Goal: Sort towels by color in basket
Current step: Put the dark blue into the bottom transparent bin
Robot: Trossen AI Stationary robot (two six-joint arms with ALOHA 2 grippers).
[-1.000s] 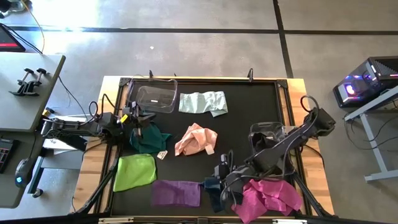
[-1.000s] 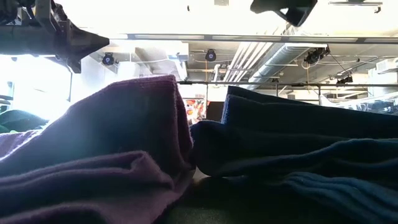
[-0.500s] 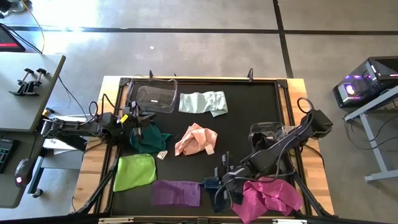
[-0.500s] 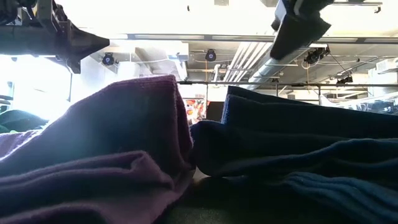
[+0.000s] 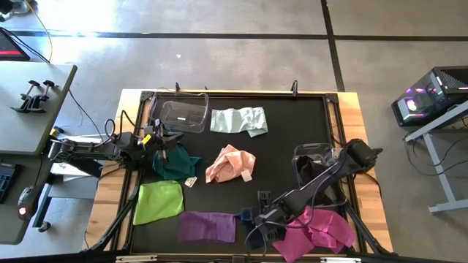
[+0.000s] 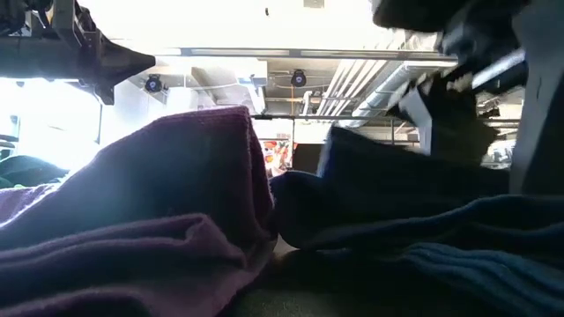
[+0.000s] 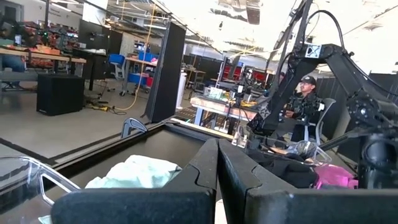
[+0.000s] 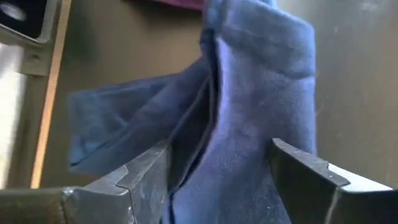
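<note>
The navy towel (image 5: 252,223) lies crumpled at the near edge of the black mat (image 5: 292,131), between the purple towel (image 5: 208,226) and the magenta towel (image 5: 316,232), touching both. Bare mat lies open beyond it toward the peach-pink towel (image 5: 230,164). The right gripper (image 8: 217,180) is lowered over the navy towel, fingers spread apart with a raised fold between them, arm reaching diagonally from the right side. The left gripper (image 5: 162,139), fingers pressed together on nothing, waits at the left edge above the dark teal towel (image 5: 174,161)
</note>
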